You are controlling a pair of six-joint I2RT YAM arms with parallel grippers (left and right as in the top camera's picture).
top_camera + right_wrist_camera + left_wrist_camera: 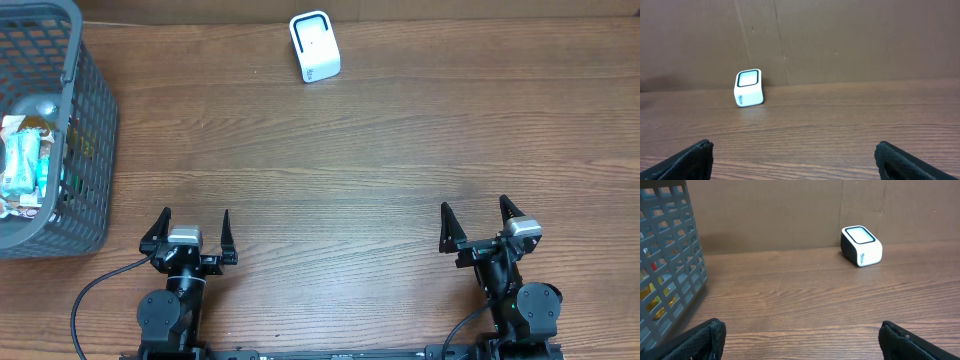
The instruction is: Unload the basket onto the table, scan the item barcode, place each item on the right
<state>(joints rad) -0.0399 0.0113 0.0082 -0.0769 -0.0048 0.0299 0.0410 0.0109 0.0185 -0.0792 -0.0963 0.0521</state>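
Well, the scanner (314,46) is white, dark-rimmed.

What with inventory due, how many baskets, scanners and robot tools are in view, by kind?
grey basket: 1
white scanner: 1
tools: 2 (left tool, right tool, both open)
Total: 4
The packets inside the basket are too piled to count.
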